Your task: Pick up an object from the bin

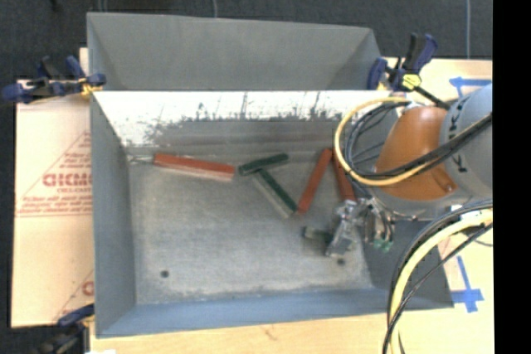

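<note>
Tool point(343, 238) placement is seen low over the floor of the bin point(112, 203), near its right wall. Whether it is apart or together cannot be told. A small dark piece point(316, 235) lies on the floor just beside it, on the side away from the arm, and this is judged to be the likeliest thing to be picked, though nothing is seen held.

Two red-orange sticks lie close behind. One stick point(313, 181) is laid on a slant towards the back wall, and a second stick point(343, 178) is partly hidden under the robot's cables. A green T-shaped piece point(270, 177) and a long orange-red bar point(192, 167) lie further off along the back.

For a sound grasp, the tool should be centred over the dark piece before it is closed. The right wall should be kept clear of, and the near stick should not be caught. A straight lift is advised, so that nothing is dragged.
</note>
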